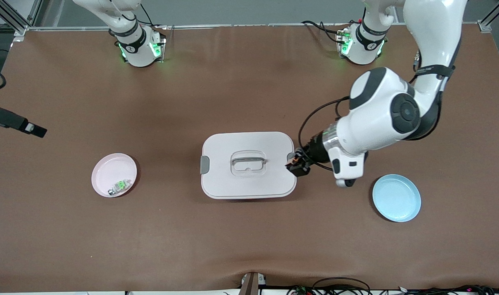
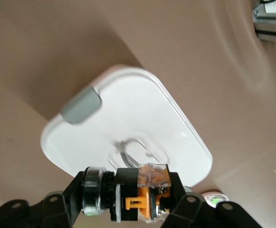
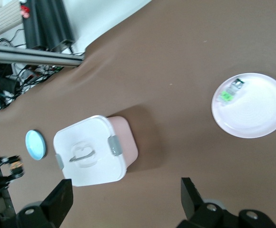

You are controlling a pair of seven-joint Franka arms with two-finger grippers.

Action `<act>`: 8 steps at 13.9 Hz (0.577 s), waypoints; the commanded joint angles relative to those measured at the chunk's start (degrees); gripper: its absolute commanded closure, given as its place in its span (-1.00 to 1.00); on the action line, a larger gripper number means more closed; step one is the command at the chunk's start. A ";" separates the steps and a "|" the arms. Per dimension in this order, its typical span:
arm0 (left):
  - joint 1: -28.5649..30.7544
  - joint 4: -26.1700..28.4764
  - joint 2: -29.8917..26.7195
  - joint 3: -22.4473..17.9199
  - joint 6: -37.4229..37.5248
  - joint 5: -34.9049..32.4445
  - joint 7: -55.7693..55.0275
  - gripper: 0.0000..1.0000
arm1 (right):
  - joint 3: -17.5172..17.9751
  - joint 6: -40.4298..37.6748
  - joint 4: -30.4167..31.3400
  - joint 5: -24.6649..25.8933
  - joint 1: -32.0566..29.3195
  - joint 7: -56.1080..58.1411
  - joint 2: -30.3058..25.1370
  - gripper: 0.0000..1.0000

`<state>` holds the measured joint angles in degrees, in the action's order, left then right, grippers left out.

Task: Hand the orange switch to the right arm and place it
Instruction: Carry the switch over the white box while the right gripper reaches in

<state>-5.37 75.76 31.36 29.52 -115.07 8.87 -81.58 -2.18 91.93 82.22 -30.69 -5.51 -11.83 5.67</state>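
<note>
My left gripper (image 1: 297, 164) is shut on the orange switch (image 1: 293, 163), holding it in the air over the edge of the white lidded box (image 1: 216, 180) at the left arm's end. In the left wrist view the switch (image 2: 142, 194) lies crosswise between the fingers (image 2: 57, 209), with its black body, orange middle and clear end showing, above the box lid (image 2: 128, 109). My right gripper (image 3: 125, 199) is open and empty, high over the table, and juts in at the left edge of the front view. The right wrist view also shows the switch (image 3: 15, 165) in the other gripper.
A pink plate (image 1: 104, 168) toward the right arm's end holds a green-and-silver part (image 1: 119, 186). A blue plate (image 1: 396, 198) lies toward the left arm's end, nearer the front camera than the left gripper. A black finger of my right gripper juts in at the table's edge.
</note>
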 commanded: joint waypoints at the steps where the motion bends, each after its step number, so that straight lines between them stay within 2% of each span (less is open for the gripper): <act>1: -2.80 -3.68 2.30 0.01 -2.78 4.11 -5.67 1.00 | -0.02 3.24 1.45 -0.77 3.22 -6.51 -1.72 -1.00; 3: -3.77 -4.04 2.57 -0.17 -2.97 5.89 -7.79 1.00 | 0.07 5.44 3.46 -1.74 5.76 -10.73 -2.41 -1.00; 4: -4.30 -4.04 2.57 -0.08 -3.06 5.90 -9.72 1.00 | 0.07 9.45 6.87 -1.83 8.73 -14.06 -4.68 -1.00; 6: -5.09 -4.04 2.57 -0.08 -3.06 5.98 -12.89 1.00 | 0.16 22.17 17.40 -2.52 16.19 -20.22 -11.18 -1.00; 8: -6.32 -4.13 2.66 -0.08 -3.14 5.98 -15.78 1.00 | 0.16 31.34 22.88 -3.40 22.19 -23.93 -13.32 -1.00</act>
<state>-10.33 73.40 33.23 29.56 -118.19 13.76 -94.56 -1.29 115.95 95.74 -32.67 11.69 -32.38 -1.45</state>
